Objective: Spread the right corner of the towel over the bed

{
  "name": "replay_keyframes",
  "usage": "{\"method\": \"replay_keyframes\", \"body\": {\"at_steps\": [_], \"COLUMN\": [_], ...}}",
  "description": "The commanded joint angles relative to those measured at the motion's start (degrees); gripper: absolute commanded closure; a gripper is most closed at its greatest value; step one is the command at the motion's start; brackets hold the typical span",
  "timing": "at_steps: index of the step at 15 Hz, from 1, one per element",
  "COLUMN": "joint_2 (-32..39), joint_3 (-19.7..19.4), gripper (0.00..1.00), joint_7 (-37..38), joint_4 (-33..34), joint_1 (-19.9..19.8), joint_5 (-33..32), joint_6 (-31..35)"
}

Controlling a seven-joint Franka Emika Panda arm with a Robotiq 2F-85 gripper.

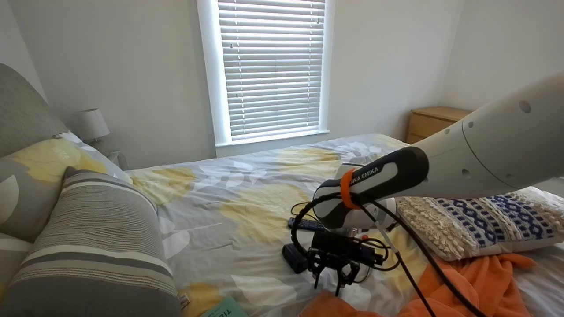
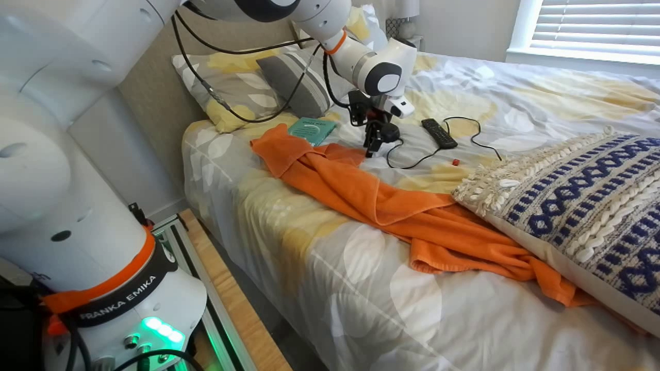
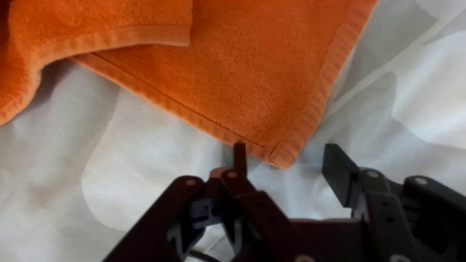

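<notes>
The black two-fingered claw (image 3: 285,160) is spread, pinching nothing; in the wrist view the hemmed corner (image 3: 282,151) of the rumpled, bright-orange cloth towel (image 2: 335,180) points into the gap between its tips, though I cannot tell whether they touch it. The towel's long axis runs past the claw on the side toward the white robot base (image 2: 175,293), over the wide bed (image 1: 264,211) dressed in white, yellow and grey. I'd judge the next move calls for pinching that corner and drawing it outward.
</notes>
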Motion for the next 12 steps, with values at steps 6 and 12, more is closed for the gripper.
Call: {"method": "replay_keyframes", "body": {"at_steps": [6,12], "joint_2": [2.9,1.7], "joint_3": [-0.9,-1.1], "gripper": [0.68,1.00], "joint_7": [4.3,7.2], "joint_4": [3.7,3.0], "joint_1": [1.1,2.3], "joint_5": [-1.0,-1.7], "joint_6": [-2.4,-4.6]}}
